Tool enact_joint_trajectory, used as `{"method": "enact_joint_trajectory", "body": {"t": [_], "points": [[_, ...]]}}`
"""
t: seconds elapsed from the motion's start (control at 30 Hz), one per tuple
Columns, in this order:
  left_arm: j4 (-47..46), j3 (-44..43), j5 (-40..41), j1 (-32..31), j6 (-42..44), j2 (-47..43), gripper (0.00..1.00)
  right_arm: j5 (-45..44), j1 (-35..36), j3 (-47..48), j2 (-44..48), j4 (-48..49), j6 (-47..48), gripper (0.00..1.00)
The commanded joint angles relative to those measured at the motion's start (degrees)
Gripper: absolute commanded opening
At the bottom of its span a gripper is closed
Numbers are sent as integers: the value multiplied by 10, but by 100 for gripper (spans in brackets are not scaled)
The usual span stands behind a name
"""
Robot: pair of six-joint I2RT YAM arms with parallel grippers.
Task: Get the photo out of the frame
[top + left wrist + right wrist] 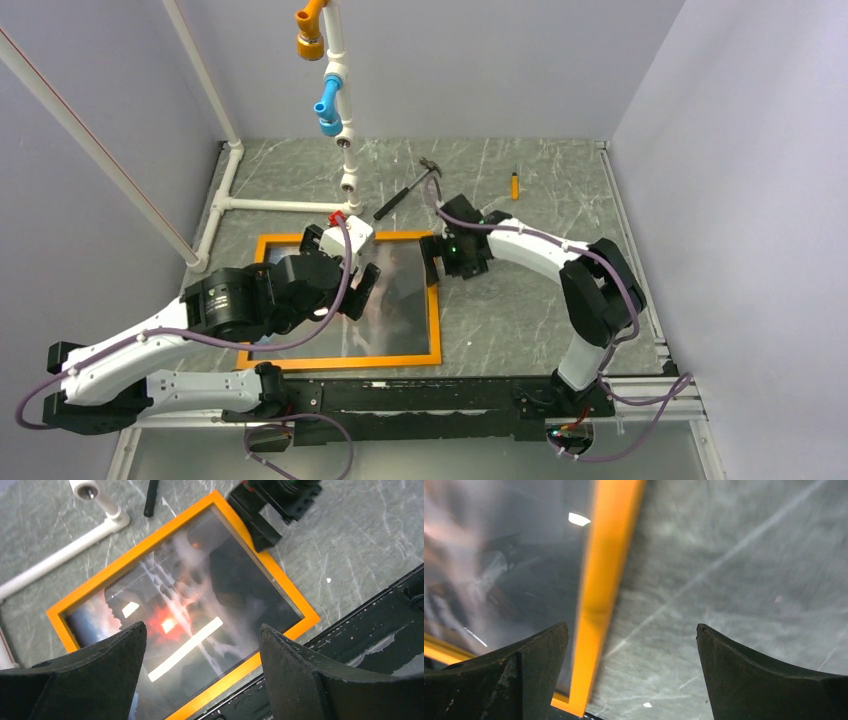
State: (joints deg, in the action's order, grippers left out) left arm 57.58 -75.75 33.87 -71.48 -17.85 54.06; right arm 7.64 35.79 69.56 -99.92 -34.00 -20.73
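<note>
While the overhead view shows the photo (400, 300) lying inside the frame (380, 359) on the surface (520, 320) at centre, the wrist views show the left fingers (100, 675) spread wide above the print and the right fingers (749, 680) wide, straddling the frame's right edge

My left hand (202, 630) hangs over photo (200, 580), fingers spread, nothing between. My right hand (631, 630) sits low, spread wide, at frame (599, 580) far-right corner and blocks that corner. White pipe structure (290, 203) fences frame's far and left sides, upright rising just beyond far edge. Hammer (405, 195) lies near upright. I see bare table (520, 310) right of frame: open approach. Black base rail (400, 395) hems near edge.
</note>
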Motion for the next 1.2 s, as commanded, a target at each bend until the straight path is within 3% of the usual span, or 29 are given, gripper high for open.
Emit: {"method": "enact_joint_trajectory", "body": {"t": [0.0, 0.07, 0.2, 0.3, 0.5, 0.67, 0.83, 0.9, 1.17], "points": [[-54, 45, -16, 17, -73, -20, 85, -71, 33, -60, 42, 61, -126, 100], [-53, 56, -24, 19, -83, -23, 85, -96, 50, -60, 28, 63, -146, 99], [-42, 64, -25, 19, -95, -31, 85, -140, 80, -68, 13, 72, -168, 86], [-41, 68, -20, 19, -95, -41, 85, -130, 87, -73, 2, 87, -169, 75], [-38, 66, -16, 20, -89, -50, 85, -126, 97, -70, -32, 99, -171, 64], [-26, 63, -11, 21, -88, -58, 85, -121, 102, -58, -15, 90, -165, 22], [-22, 59, -1, 21, -84, -68, 85, -109, 103, -19, 18, 46, -165, 5], [-19, 52, 4, 21, -82, -68, 85, -113, 103, -2, 32, 26, -166, 0], [-11, 38, 15, 22, -79, -76, 85, -204, 125, 44, 43, -66, -195, 0]]}}
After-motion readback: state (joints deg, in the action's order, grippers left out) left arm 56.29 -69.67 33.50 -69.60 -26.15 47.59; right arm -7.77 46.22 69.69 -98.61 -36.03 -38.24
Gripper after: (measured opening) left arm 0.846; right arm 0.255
